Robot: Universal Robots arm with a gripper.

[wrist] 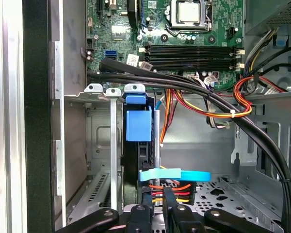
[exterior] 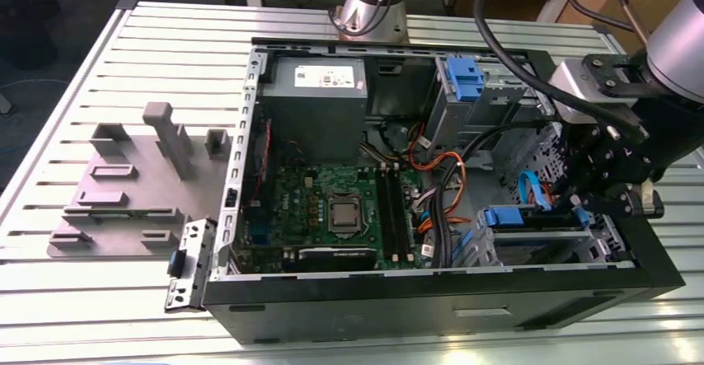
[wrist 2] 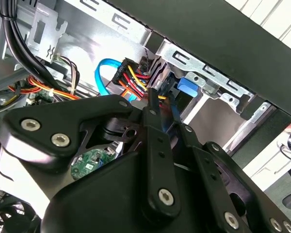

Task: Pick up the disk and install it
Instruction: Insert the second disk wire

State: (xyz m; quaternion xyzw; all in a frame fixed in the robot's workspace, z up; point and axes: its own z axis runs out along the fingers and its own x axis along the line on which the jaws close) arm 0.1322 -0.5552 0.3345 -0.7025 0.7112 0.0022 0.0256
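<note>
Right at the near edge of the slatted table (exterior: 99, 307) sits an open computer case (exterior: 440, 299), with its black side wall closest. Just behind that wall, in the case's near corner on the exterior view's right, is a metal drive cage (exterior: 545, 245). The disk (exterior: 509, 215) sits in this cage. Its blue bracket pokes out of the cage's open end, and in the first wrist view the disk (wrist: 138, 125) stands on its edge in a slot between thin metal walls.

The gripper (exterior: 581, 204) hangs down into the case just beside the cage. In both wrist views the gripper (wrist: 165, 196) (wrist 2: 162, 104) is near the blue bracket (wrist 2: 186, 86), next to a bunch of red, yellow and orange wires (wrist: 169, 187). It is open just a little.

Farther in lies the green motherboard (exterior: 330, 204), with thick black cables (wrist: 184, 82) running over one side of it. On the table by the case, at the exterior view's left, is a grey tray of blocks (exterior: 121, 192). Toward the far edge of the case are a grey power box (exterior: 313, 93) and another blue bracket (exterior: 462, 77). The arm's silver base (exterior: 368, 7) stands at the table's far edge.
</note>
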